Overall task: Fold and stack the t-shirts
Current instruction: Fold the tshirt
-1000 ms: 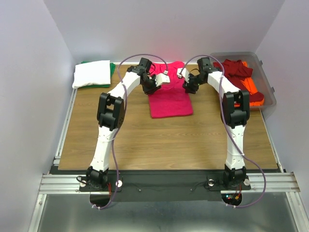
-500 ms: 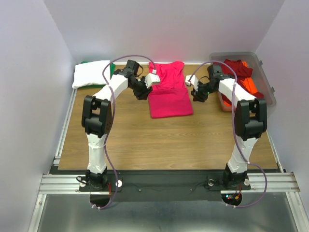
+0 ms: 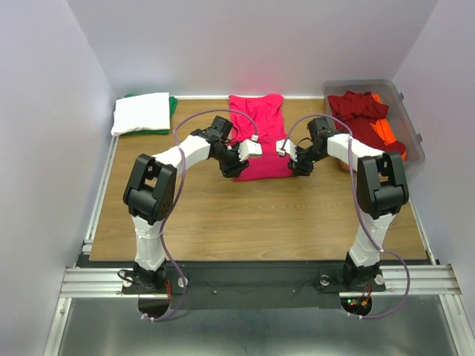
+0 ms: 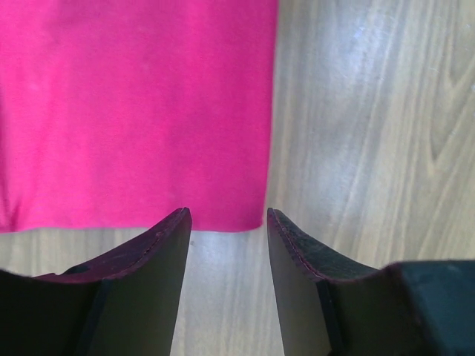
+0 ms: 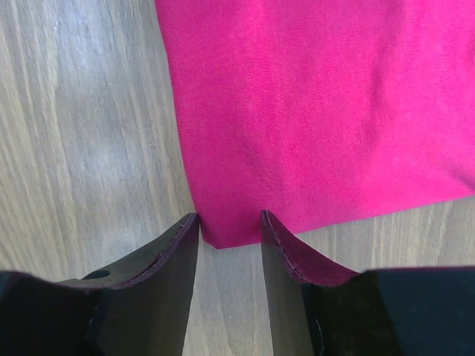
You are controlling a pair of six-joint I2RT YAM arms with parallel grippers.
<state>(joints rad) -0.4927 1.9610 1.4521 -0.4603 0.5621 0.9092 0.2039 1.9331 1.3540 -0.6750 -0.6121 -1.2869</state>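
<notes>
1. Left gripper [image 4: 226, 222]: jaws apart at the near left corner of the pink tee [image 4: 133, 111]; nothing clamped.
2. Right gripper [image 5: 230, 222]: jaws apart around the near right corner; contact with cloth unclear.
3. Pink tee: laid flat, far middle of table [image 3: 223, 215].
4. White tee [image 3: 141, 113] far left; red tee [image 3: 360, 105] in bin [image 3: 412, 141].
</notes>
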